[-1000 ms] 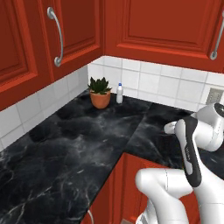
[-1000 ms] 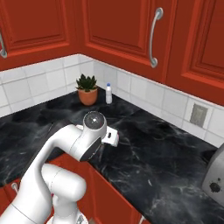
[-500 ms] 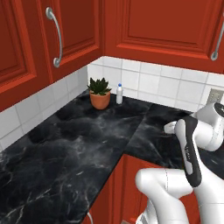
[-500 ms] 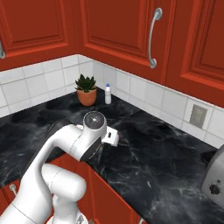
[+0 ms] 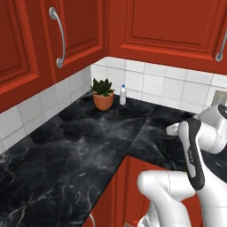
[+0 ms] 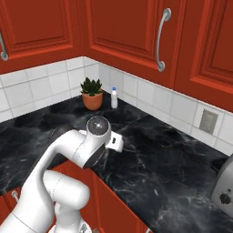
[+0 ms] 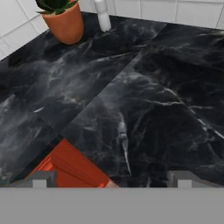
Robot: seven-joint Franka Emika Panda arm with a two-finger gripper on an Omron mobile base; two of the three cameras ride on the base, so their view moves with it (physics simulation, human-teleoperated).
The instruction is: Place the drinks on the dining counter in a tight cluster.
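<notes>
Looking down along our hand, we see our two fingertips spread wide apart with nothing between them, the gripper hanging above a black marbled worktop; directly under the fingers the worktop's front edge runs past, with a red cabinet front showing just below the left fingertip; well ahead of the fingers, at the far back corner where the white wall tiles meet the stone, a small pale bottle with a blue cap stands upright; just beside it, on the left as the fingers see it, sits a terracotta pot with a green plant, the two close but apart; from the left base view the bottle stands to the right of the plant, both against the tiled wall under the red upper cupboards; from the right base view the same bottle and plant sit in the corner, far beyond our white arm; at the right edge of that view a grey toaster stands on the worktop, well away from the fingers and from the bottle; a wall socket is set in the tiles above it.
</notes>
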